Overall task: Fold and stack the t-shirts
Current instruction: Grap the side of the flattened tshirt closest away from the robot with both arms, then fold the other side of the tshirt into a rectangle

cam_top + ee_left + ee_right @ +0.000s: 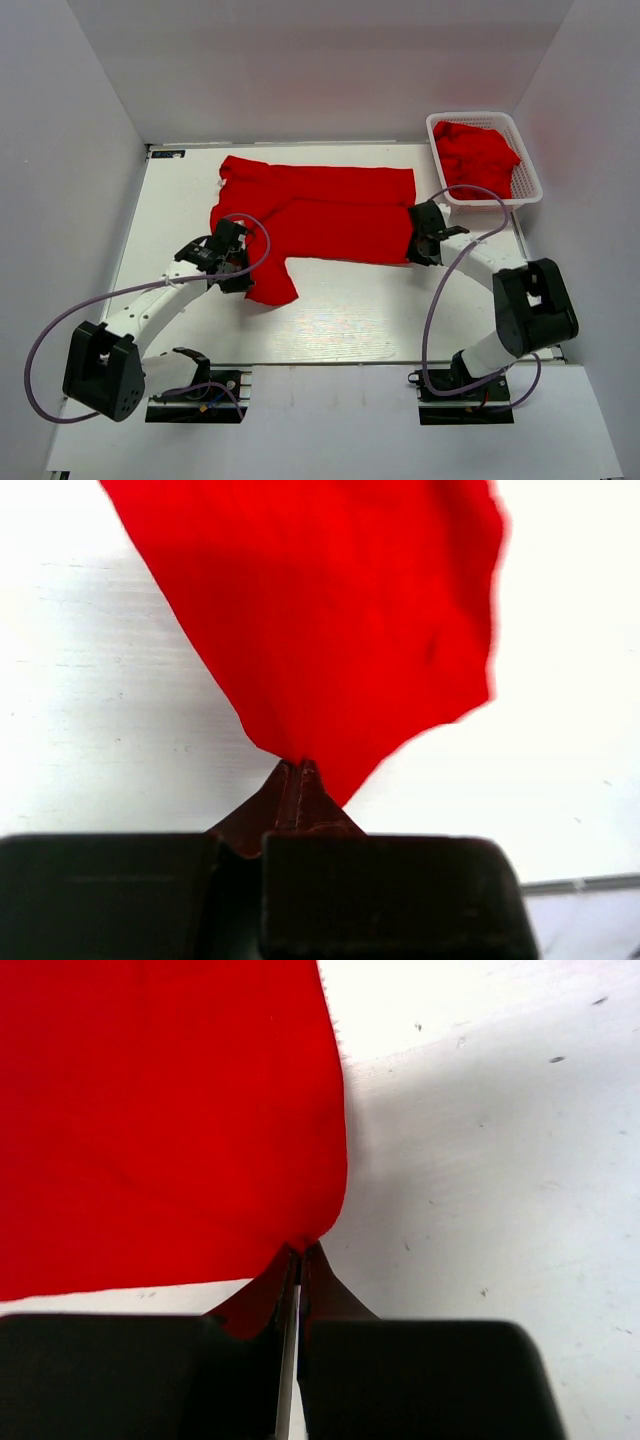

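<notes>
On the table (pixel 350 310), one red t-shirt (pixel 330 210) lies spread across the middle, its length running left to right. A crease runs along that length. A flap of cloth, probably a sleeve, projects toward the near edge at the left end.

Left gripper (pixel 298 770): positioned at the near-left part of the t-shirt, beside the projecting flap. In the left wrist view both fingers are pressed together with a point of red cloth pinched between the tips. The cloth fans out away from the gripper over the white surface.

Right gripper (pixel 300 1252): positioned at the near corner of the t-shirt's right end. In the right wrist view the fingers are closed to a thin slit, clamped on the very corner of the cloth. The cloth spreads to the left of the gripper, with bare table to the right.

The t-shirt spans the gap between the two grippers.

At the far right corner stands a white lattice basket (pixel 470 116) holding crumpled t-shirts (pixel 475 155). Their count cannot be determined. The basket sits just beyond the right gripper, apart from the spread t-shirt.
</notes>
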